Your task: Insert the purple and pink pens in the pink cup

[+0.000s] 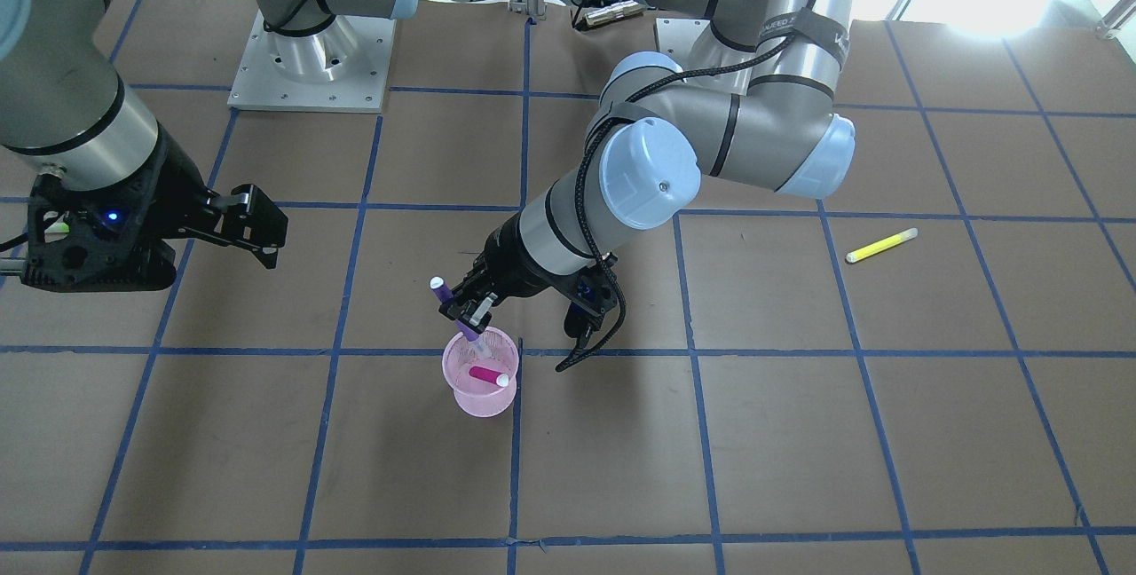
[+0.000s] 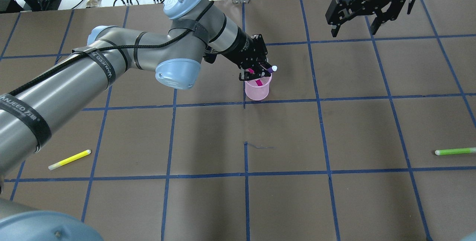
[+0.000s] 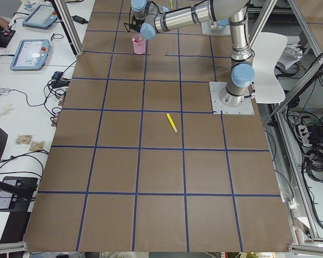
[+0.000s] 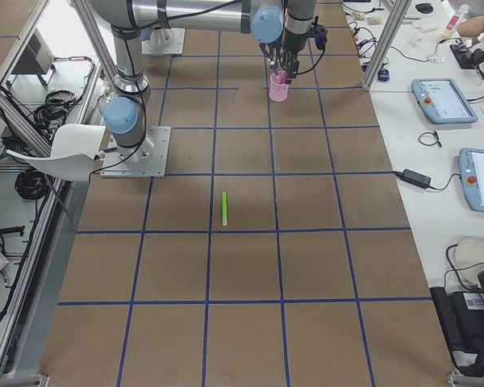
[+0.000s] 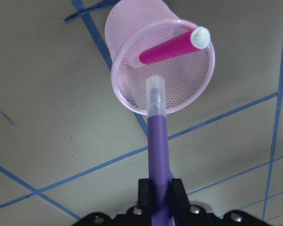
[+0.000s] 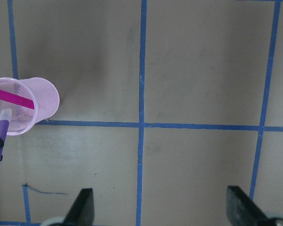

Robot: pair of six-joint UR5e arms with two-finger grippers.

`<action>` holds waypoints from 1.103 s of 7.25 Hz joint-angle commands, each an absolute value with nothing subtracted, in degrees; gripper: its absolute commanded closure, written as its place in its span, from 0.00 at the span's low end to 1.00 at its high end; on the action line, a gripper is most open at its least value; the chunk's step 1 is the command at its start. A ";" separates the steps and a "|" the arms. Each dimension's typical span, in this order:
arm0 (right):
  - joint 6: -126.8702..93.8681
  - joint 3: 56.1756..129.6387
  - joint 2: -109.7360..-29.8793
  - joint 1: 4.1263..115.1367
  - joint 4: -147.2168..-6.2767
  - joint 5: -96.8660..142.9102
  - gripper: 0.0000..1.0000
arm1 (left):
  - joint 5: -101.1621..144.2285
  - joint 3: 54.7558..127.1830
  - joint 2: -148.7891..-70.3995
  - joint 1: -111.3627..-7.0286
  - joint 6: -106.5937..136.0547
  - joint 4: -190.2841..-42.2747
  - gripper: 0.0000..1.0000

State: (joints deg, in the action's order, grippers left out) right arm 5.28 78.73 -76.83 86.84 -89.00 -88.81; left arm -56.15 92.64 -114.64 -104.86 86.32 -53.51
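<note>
Fingers [image 5: 143, 192] of our left gripper [image 5: 159, 197] are closed tight on the purple pen [image 5: 158, 146], gripping its barrel. We hold this pen tilted, white cap up, and its clear lower end sits over the mouth of the pink cup [image 5: 132, 21], just inside the rim; how deep it goes we cannot tell. The pink pen [image 5: 167, 49] is already in the cup, leaning across it with its white end at the rim. The cup stands upright on the brown table [image 1: 799, 433], just beside a blue tape line [image 1: 515, 460]. Our right gripper [image 2: 353, 29] hangs well apart from the cup, its fingers spread wide and holding nothing. One yellow pen [image 1: 880, 245] and one green pen [image 2: 455, 151] lie on the table, far from the cup.
</note>
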 commanded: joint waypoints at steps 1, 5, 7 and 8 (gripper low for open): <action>5.19 78.84 -76.73 86.84 -88.34 -88.68 0.00 | -56.42 92.72 -114.96 -104.50 87.01 -53.61 0.05; 1.93 78.66 -76.99 86.92 -87.98 -89.38 0.00 | -56.42 92.55 -113.22 -101.97 85.44 -53.18 0.00; 1.76 78.49 -77.34 86.92 -88.33 -89.47 0.00 | -59.73 92.72 -108.40 -99.76 68.82 -54.13 0.00; 1.76 78.31 -77.60 87.01 -88.24 -89.30 0.00 | -62.11 92.64 -106.28 -99.23 62.73 -57.71 0.00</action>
State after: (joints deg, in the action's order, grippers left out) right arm 1.82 78.50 -77.34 86.95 -88.21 -89.42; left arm -59.37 92.63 -109.04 -100.04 70.95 -54.81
